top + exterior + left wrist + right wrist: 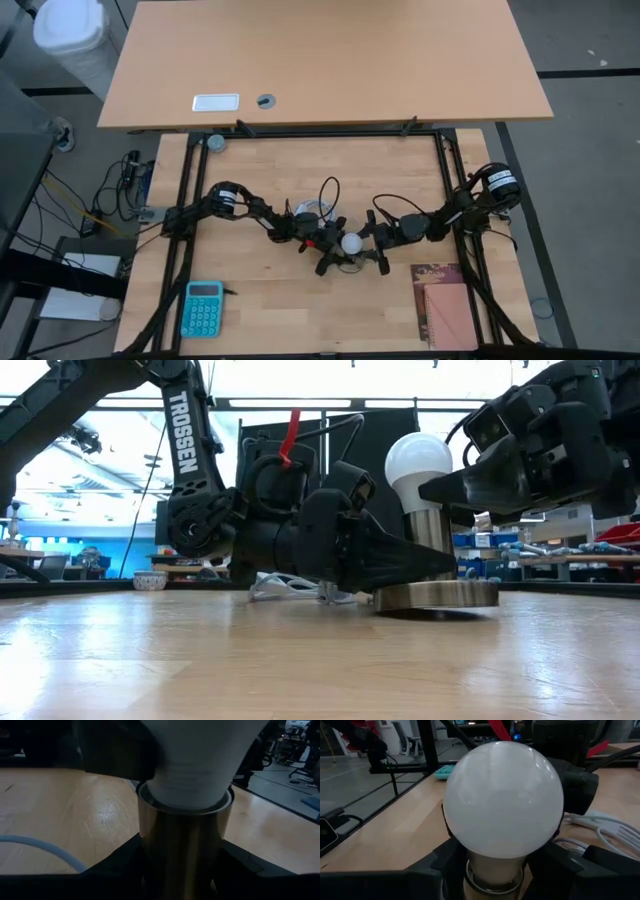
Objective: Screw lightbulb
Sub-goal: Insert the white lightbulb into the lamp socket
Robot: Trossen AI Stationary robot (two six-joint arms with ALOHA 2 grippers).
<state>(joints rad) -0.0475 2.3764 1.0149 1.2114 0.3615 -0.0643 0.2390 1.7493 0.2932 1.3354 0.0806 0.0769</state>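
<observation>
The bulb [419,462] is seated upright in a brass socket [430,535] on the bench [300,660]. The socket is clamped by the left gripper [425,565]. The bulb's neck is flanked by the right gripper [492,865]; whether those jaws press cannot be told.

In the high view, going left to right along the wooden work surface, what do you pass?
Teal calculator → left tool, at the socket → lightbulb → right tool, at the bulb → reddish-brown booklet.
</observation>
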